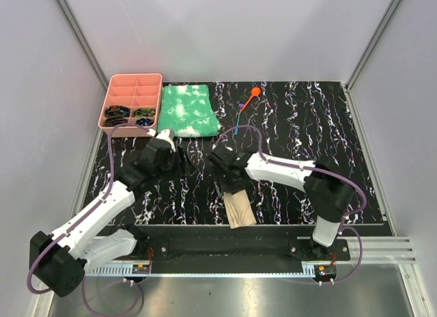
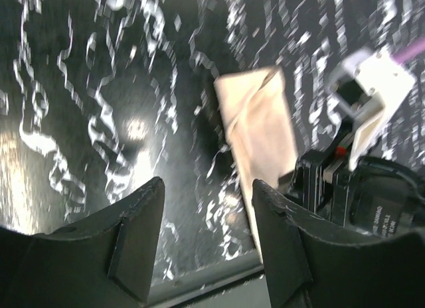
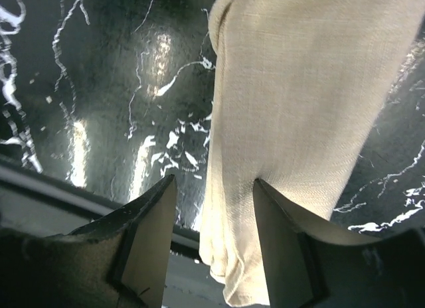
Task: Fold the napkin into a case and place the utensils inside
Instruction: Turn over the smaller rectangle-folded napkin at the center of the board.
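Note:
The tan napkin (image 1: 240, 209) lies folded into a narrow strip at the table's near edge, with its end hanging over the rim. In the right wrist view the napkin (image 3: 305, 109) runs under and between the spread fingers of my right gripper (image 3: 214, 202), which is open and holds nothing. From above, the right gripper (image 1: 231, 187) hovers over the strip's far end. My left gripper (image 1: 183, 160) stands open to the left of it. The left wrist view shows the left gripper (image 2: 206, 208) empty over bare table, the napkin (image 2: 262, 132) beyond its right finger. An orange spoon (image 1: 254, 93) and a slim blue utensil (image 1: 239, 115) lie at the back.
A green-and-white mottled cloth (image 1: 188, 110) lies at the back left. Beside it is a pink divided tray (image 1: 131, 85) with dark items in its near compartments. The marbled black table (image 1: 307, 126) ends at a metal rail (image 1: 225, 247) in front.

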`<action>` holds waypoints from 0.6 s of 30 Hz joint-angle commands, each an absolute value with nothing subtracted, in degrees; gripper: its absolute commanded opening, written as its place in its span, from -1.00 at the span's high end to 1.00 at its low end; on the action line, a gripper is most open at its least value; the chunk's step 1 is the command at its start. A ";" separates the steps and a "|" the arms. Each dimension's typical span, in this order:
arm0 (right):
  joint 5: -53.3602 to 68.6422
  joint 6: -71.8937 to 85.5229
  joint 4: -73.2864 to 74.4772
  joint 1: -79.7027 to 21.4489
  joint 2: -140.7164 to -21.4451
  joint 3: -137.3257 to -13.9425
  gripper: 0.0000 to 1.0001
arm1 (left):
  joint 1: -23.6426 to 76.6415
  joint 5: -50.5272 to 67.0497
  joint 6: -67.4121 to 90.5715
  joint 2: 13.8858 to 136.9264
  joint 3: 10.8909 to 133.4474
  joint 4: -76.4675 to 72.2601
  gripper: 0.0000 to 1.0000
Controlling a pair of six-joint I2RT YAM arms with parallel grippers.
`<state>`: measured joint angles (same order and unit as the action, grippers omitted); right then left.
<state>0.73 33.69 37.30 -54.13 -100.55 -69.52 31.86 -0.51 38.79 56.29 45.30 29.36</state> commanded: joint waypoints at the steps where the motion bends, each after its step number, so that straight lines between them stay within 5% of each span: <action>1: -7.55 35.33 43.06 -57.74 -105.72 -76.18 -0.17 | 31.82 2.63 39.64 53.53 42.89 29.01 -0.16; 10: -21.08 39.45 54.57 -66.08 -119.88 -86.29 -0.25 | 31.73 1.85 38.76 50.80 41.84 29.09 -0.17; 18: -23.99 40.43 58.10 -66.36 -122.87 -88.86 0.20 | 31.47 0.09 38.06 48.61 43.24 31.37 -0.18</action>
<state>-19.31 38.68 55.48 -64.47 -119.22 -87.42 30.83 -1.72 37.98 50.76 41.58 36.12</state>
